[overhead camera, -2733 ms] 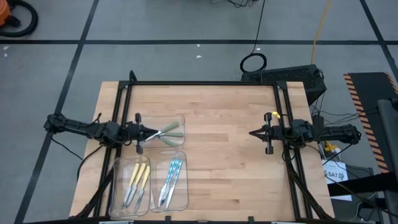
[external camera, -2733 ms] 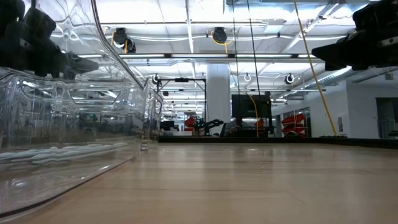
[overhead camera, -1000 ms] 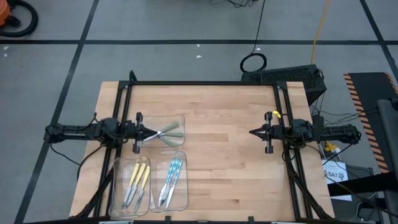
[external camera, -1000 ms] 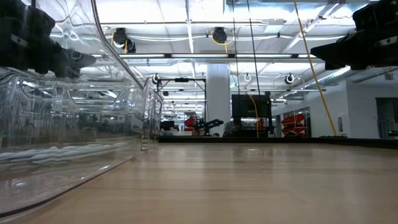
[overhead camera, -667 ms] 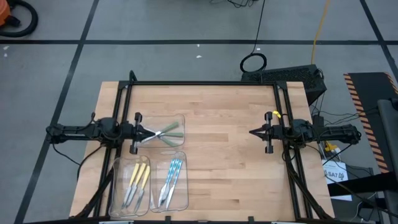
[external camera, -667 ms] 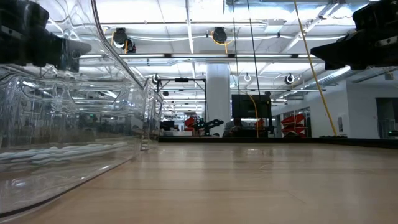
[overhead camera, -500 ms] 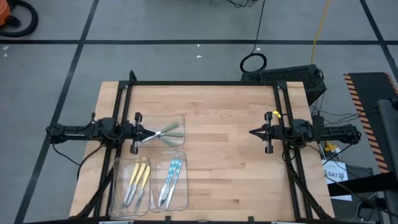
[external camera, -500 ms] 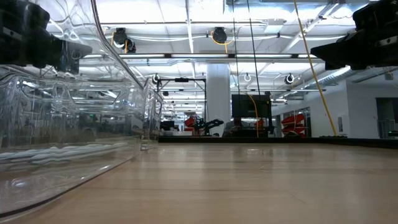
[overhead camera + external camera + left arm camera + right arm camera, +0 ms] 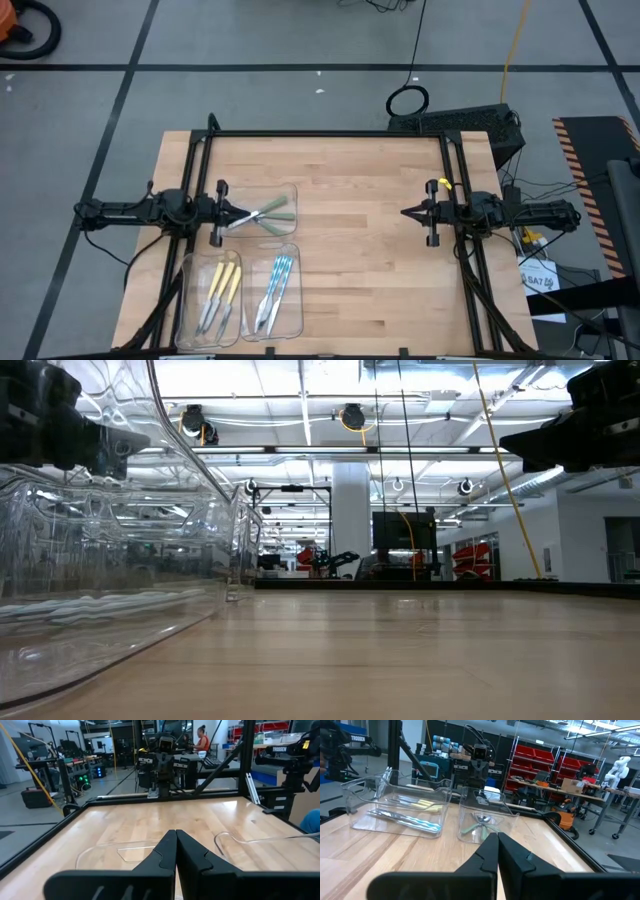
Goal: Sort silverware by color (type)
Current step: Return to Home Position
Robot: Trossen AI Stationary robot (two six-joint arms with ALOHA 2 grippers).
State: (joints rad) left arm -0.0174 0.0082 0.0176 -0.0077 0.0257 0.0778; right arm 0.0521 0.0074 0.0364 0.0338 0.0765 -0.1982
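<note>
Three clear trays hold the silverware at the table's left. Pale green utensils (image 9: 270, 212) lie fanned in the far tray, also seen in the right wrist view as green utensils (image 9: 479, 826). Yellow ones (image 9: 222, 288) and light blue ones (image 9: 275, 285) lie in the two near trays. My left gripper (image 9: 245, 214) is shut and hovers over the green tray's left rim, touching nothing; its fingers (image 9: 175, 840) leave the green utensils in plain view. My right gripper (image 9: 404, 214) is shut and hangs above bare wood at the right.
Bare wood (image 9: 350, 250) lies between the trays and the right arm. A black frame rail (image 9: 325, 134) runs round the table. The tray walls (image 9: 120, 560) fill the low view's left. A person (image 9: 202, 737) stands in the room beyond the table.
My left gripper, staying shut, has drawn back a little toward the table's left edge and risen slightly over the green tray. The utensils and trays have stayed in place.
</note>
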